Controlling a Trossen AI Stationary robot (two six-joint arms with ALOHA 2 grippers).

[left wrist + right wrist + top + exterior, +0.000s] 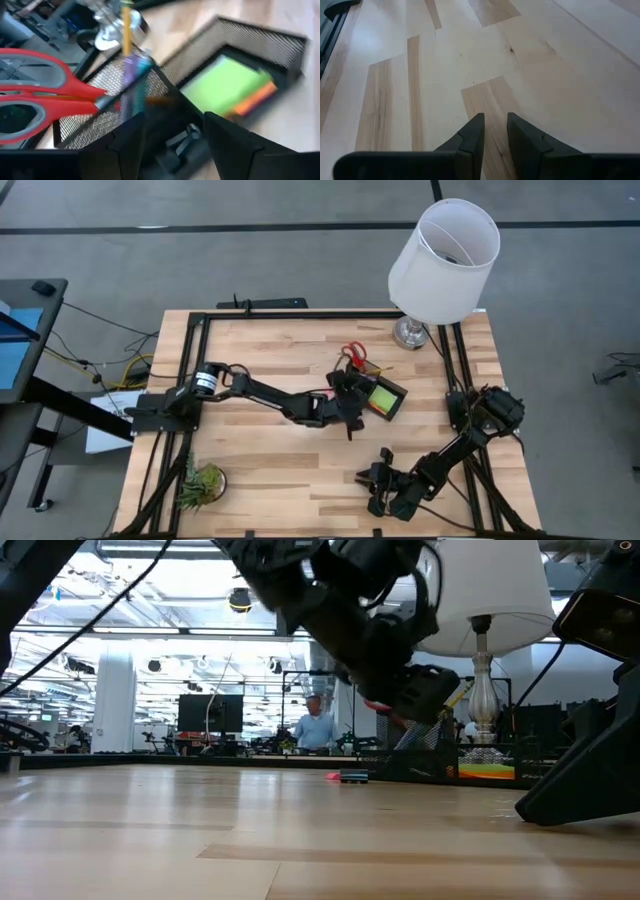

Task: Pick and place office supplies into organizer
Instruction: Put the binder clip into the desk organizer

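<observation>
high view: left gripper (345, 402) sits over the near-left edge of the black organizer (385, 397), w/ the red scissors (355, 356) just past it toward the lamp (443, 260) and the green sticky pad (382, 399) just to its right inside the tray. right gripper (366, 478) rests low over bare table (270, 460), well apart from the organizer; plant (200, 485) far to its left.

low view: left arm hangs above the organizer (440, 762); small item (352, 777) lies on the table beside it; person (316, 726) in the room behind.

left wrist view: fingers (127, 145) about half open, holding nothing; ahead are scissors (45, 95), pens (134, 85), a pencil (125, 27) and the pad (225, 85).

right wrist view: fingers (472, 140) narrow, nothing between, bare wood beyond.
</observation>
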